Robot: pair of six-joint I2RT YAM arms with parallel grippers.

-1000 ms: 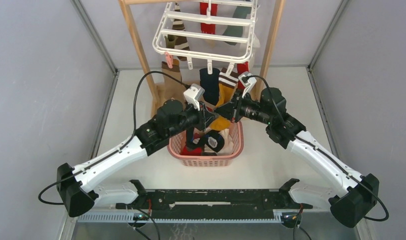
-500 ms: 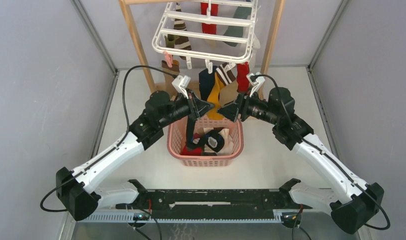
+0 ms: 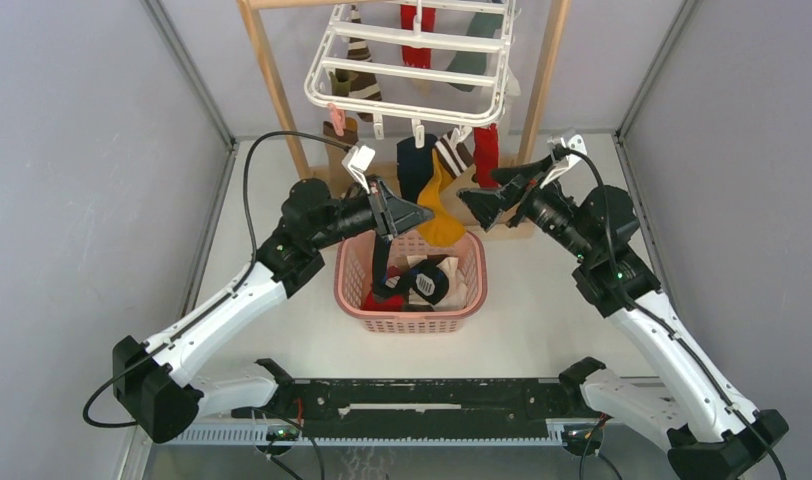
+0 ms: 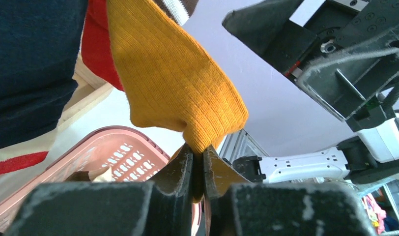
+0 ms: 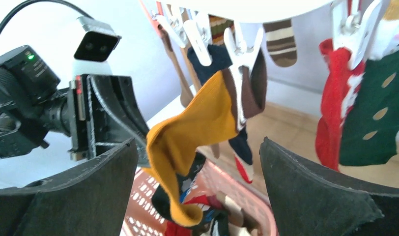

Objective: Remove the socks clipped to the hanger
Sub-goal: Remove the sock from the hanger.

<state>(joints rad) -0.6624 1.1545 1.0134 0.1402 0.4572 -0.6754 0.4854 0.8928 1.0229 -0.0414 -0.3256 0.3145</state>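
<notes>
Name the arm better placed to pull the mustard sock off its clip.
Left. The left end effector is shut on the mustard sock near the toe; the right end effector stands open.

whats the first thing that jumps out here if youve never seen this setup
The mustard-orange sock at centre stands out: its cuff sits in a clip of the white hanger while the left gripper pinches its lower edge above the pink basket. Just right of it, the right gripper stands wide open, holding nothing. Top centre, the hanger carries more socks, red, navy, striped and green.
</notes>
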